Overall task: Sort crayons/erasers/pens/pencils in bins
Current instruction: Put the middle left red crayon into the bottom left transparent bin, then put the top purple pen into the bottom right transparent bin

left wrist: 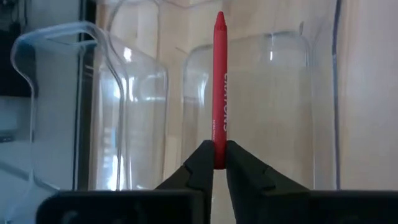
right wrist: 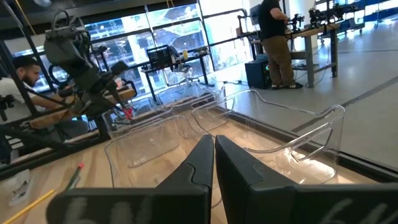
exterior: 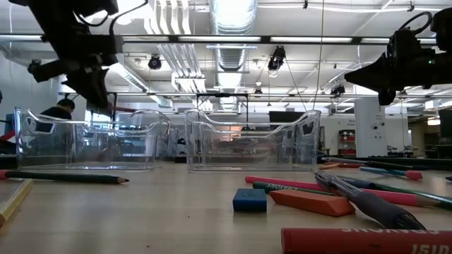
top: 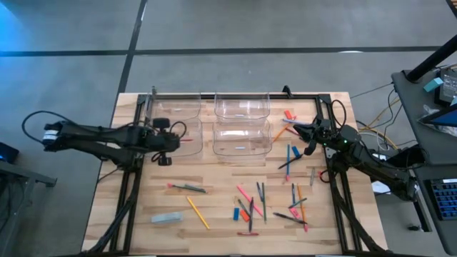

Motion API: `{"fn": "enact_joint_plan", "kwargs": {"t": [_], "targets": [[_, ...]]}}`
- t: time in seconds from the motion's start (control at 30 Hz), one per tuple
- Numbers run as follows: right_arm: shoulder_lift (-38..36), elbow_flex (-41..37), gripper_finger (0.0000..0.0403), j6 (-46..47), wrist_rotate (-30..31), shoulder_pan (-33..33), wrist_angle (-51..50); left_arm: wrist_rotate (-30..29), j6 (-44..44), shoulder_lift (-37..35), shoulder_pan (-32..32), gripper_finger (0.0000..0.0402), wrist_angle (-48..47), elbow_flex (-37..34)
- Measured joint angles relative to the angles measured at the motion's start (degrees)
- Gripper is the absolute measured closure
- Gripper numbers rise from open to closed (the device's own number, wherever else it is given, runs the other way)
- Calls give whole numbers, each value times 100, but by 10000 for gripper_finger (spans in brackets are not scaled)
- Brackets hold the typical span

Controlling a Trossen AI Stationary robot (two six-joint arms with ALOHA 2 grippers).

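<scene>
The left gripper (left wrist: 219,163) hung over the left-hand bins (top: 173,120), its jaws pinched on the lower end of a red crayon (left wrist: 219,87). The crayon was a long, slim stick with a blunt cone tip and pale lettering running down its paper wrap; it stood straight out from the jaws, above the clear floor of a bin with the wooden tabletop (top: 214,214) showing through. The bins were clear tubs with rounded corners and curved handle cut-outs, set in a block at the far side of the tabletop.

The right gripper (right wrist: 213,155) waited above the tabletop near the right-hand bins (top: 242,138), its jaws closed together and empty.

Most of the rest lay loose on the near half of the tabletop. A dark pen (top: 187,188) lay toward the left, with a yellow pencil (top: 198,212) slanting below it. A small blue eraser (exterior: 250,200) sat just beside a flat orange-red block (exterior: 311,202) in the low view. More thin sticks in pink, orange, blue and dark tones lay crossed over one another to the right. Beyond the tabletop, a person (right wrist: 273,37) stood at a bench in the room.
</scene>
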Motion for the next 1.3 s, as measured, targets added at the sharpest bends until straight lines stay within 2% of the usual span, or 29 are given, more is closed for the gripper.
{"fn": "enact_joint_plan", "kwargs": {"t": [0.1,0.23,0.33,0.43,0.63,0.8,0.9,1.0,1.3], "targets": [[0,1,394,1,1,0,0,-16,-2,207,45,346,0,0],[0,0,394,1,2,2,0,-184,-7,337,40,288,2,0],[0,1,394,-1,0,-1,0,-299,-36,335,40,245,5,97],[0,0,394,1,1,-1,2,-199,-64,250,14,219,82,240],[0,0,394,1,2,1,0,506,-348,-127,-118,217,947,441],[0,1,394,1,2,0,1,1100,-347,-534,-230,229,2277,378],[0,0,394,1,2,-1,0,1184,-354,-690,-233,234,2965,310],[0,-1,394,1,0,2,2,1194,-507,-708,-232,235,3255,301],[0,1,394,-334,4,-1,212,1453,-799,-291,-241,235,4519,297]]}}
